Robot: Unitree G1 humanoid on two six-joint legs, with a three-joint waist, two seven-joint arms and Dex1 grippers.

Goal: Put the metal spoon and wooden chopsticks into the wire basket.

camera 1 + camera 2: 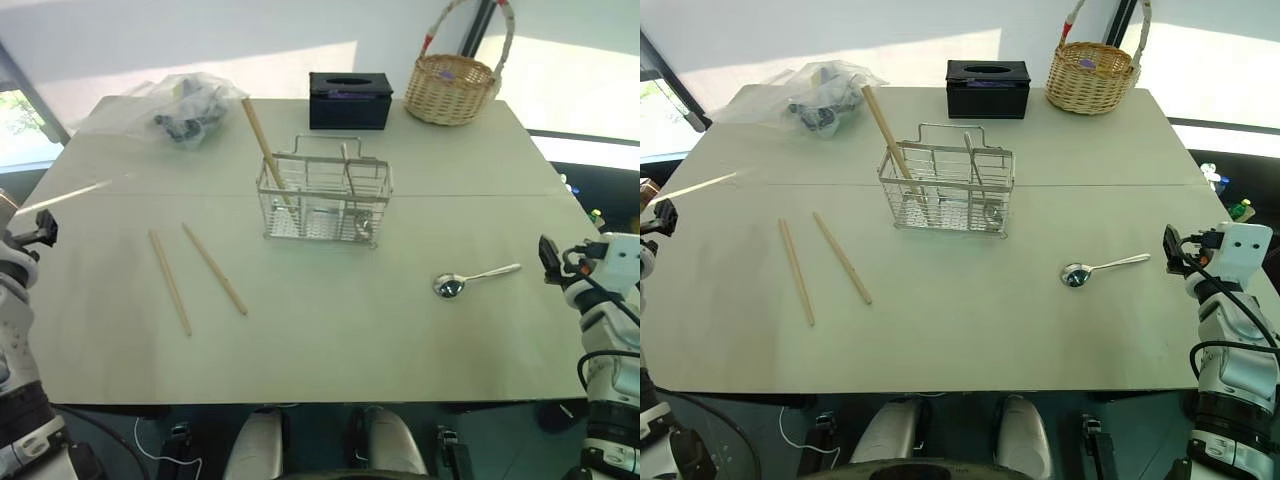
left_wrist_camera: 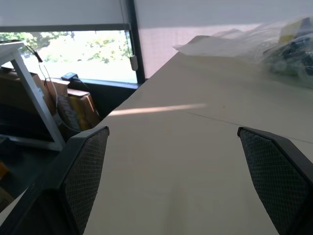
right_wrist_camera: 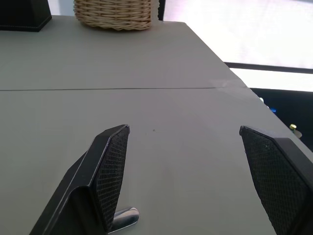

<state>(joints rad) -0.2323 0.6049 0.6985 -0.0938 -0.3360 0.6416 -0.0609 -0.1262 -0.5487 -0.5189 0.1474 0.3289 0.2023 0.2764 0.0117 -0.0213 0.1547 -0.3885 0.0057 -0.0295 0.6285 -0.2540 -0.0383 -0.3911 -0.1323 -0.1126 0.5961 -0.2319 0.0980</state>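
Both pincers gape empty at desk [image 1: 330, 350] edges | spoon [image 1: 472, 278], two chopsticks [image 1: 197, 275] await basket [image 1: 325, 200]

Arms: white segmented shells are seen, joined by black collars.
Cables: black cables are looped along the right forearm.
Right gripper [image 3: 195, 181]: two black wedge-shaped fingers [image 3: 110, 171] are faced with cross-hatched pads.
Left gripper [image 2: 181, 186]: the same build is shown.

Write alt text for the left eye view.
A wire basket stands mid-table holding two leaning chopsticks and a spoon; two more chopsticks lie to its left, a metal spoon to its right. Both tools, left and right, wait open at the table's sides.
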